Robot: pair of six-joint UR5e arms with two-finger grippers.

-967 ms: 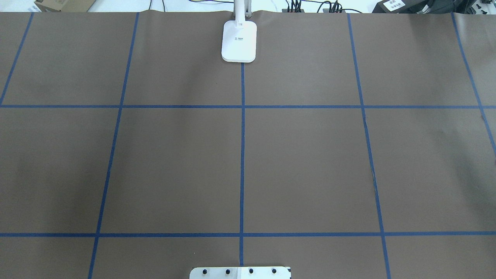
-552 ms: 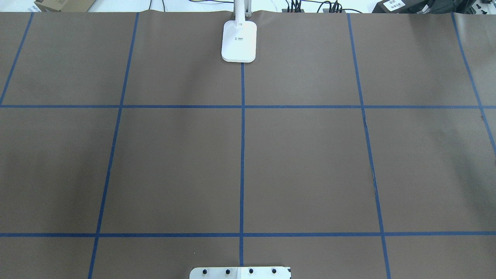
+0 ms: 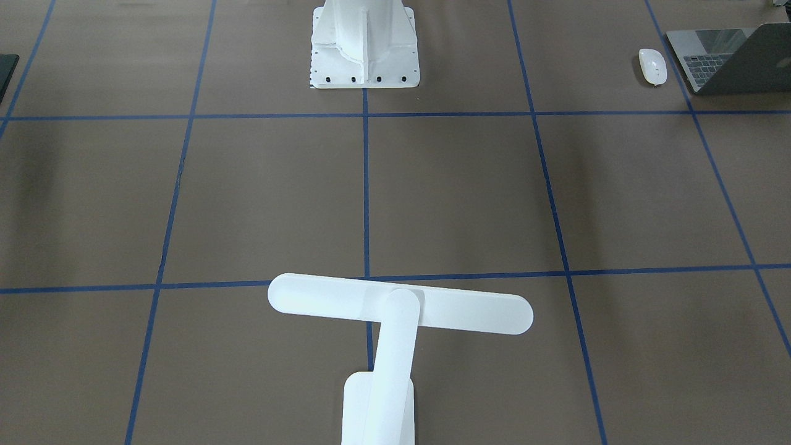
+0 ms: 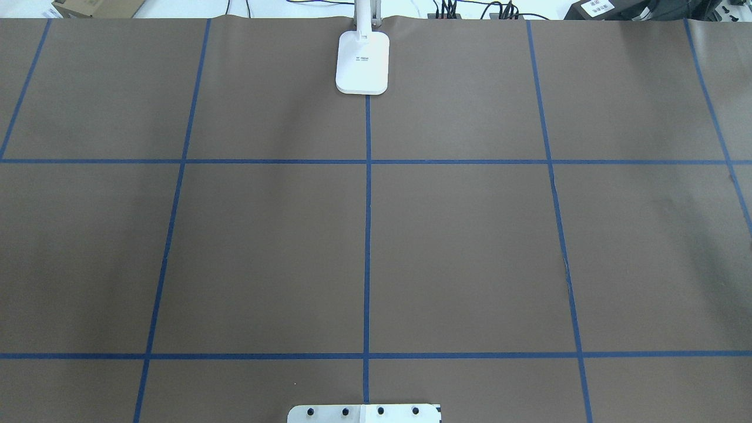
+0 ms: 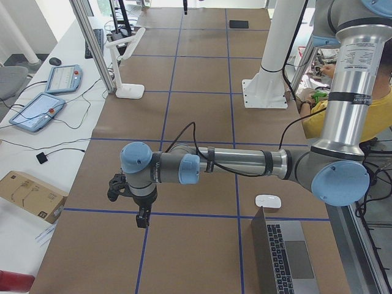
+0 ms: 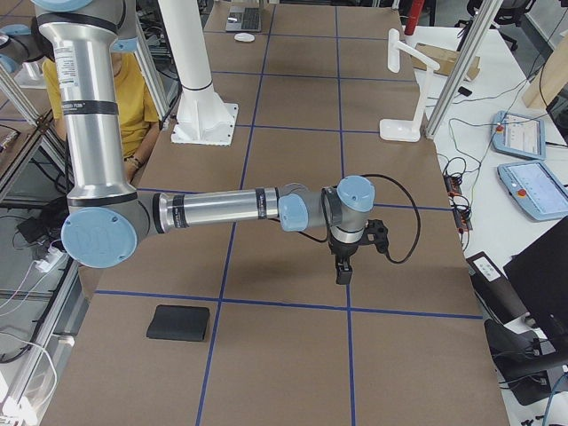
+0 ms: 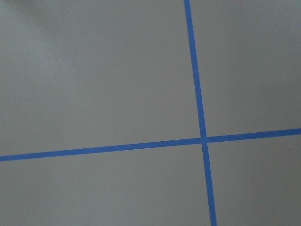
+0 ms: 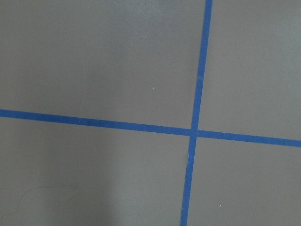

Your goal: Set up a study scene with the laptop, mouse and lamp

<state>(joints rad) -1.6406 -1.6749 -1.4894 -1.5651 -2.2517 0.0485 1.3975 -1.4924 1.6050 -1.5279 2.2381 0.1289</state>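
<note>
The open grey laptop (image 3: 729,59) sits at the table's end on my left side. Beside it lies the white mouse (image 3: 652,65), the same mouse (image 5: 267,201) in the left side view. The white lamp (image 3: 400,306) stands at the far middle edge, its base (image 4: 362,61) on the centre tape line. My left gripper (image 5: 142,217) hangs over bare paper, well away from the laptop. My right gripper (image 6: 342,271) hovers over the paper at the other end. Whether either is open or shut I cannot tell. Both wrist views show only paper and blue tape.
The white ribbed pedestal (image 3: 364,43) stands bolted at the near middle edge. A thin black pad (image 6: 178,322) lies near the table's right end. A person in a yellow shirt (image 6: 93,98) sits behind the robot. Tablets and cables (image 5: 37,110) lie beyond the far edge.
</note>
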